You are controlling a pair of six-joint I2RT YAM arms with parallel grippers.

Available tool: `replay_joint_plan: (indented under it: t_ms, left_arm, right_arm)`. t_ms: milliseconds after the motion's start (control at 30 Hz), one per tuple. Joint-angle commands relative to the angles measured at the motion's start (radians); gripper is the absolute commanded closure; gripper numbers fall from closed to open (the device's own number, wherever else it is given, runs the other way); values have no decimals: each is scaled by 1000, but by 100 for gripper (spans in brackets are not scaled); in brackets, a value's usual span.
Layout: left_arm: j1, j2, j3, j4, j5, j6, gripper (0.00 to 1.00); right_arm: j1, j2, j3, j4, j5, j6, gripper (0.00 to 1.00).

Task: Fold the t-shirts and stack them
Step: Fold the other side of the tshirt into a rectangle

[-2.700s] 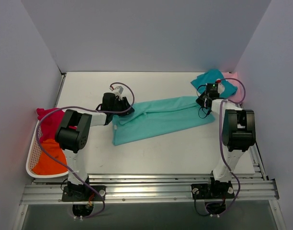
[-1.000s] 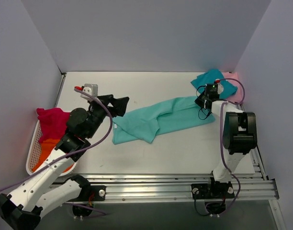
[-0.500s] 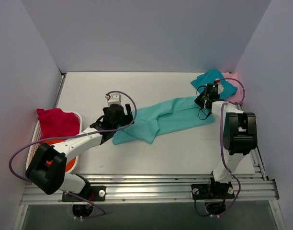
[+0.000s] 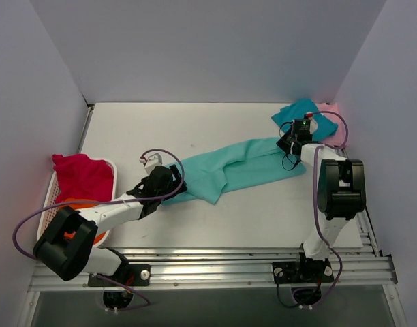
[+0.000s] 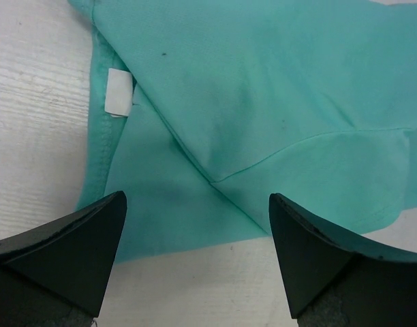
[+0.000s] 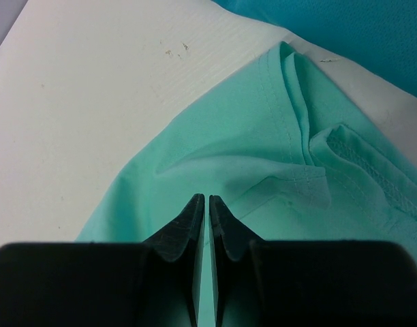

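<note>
- While the mint-green t-shirt (image 4: pixel 242 163) lies drawn out in a long band across the middle of the bench (image 4: pixel 263 218), from about 8 o'clock to 2 o'clock, the step in hand looks like its folding. It seems narrowed lengthwise but not yet doubled end to end.
- The darker teal t-shirt (image 4: pixel 304 112) lies at 1 o'clock with a pale pink t-shirt (image 4: pixel 339 129) showing past its right edge, probably the stack. The magenta-red t-shirt (image 4: pixel 82 176) and the orange t-shirt (image 4: pixel 72 202) wait in the white mesh basket (image 4: pixel 48 221) at 9 o'clock.
- The left hand (image 4: pixel 172 181) hangs low over the band's 8 o'clock end, fingers wide apart and holding nothing.
- The right hand (image 4: pixel 288 144) sits at the 2 o'clock end with its fingers pressed together; cloth lies loose beneath the tips, so I judge it holds nothing there.
- The next move calls for the left hand to drop and close on that end through all its layers — then carry it toward the right hand.
- The top view gives the layout only. The left wrist view alone shows the white label (image 5: pixel 117 92) and a diagonal fold edge between the fingers; the right wrist view alone shows the stitched hem by the closed tips.
</note>
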Motion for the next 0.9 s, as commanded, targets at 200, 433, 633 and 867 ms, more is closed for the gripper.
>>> replay_joint_plan:
  t_ms: [200, 433, 633, 867]
  left_arm:
    - [2, 41, -1, 198, 92, -64, 3]
    - [0, 79, 10, 261, 116, -84, 3]
    - [0, 168, 40, 291, 144, -92, 5]
    - [0, 201, 34, 327, 141, -104, 11]
  right_arm:
    - [6, 13, 2, 19, 5, -6, 94]
    - [6, 17, 3, 18, 7, -6, 94]
    - [6, 23, 7, 13, 11, -9, 94]
    - [6, 31, 5, 16, 11, -7, 95]
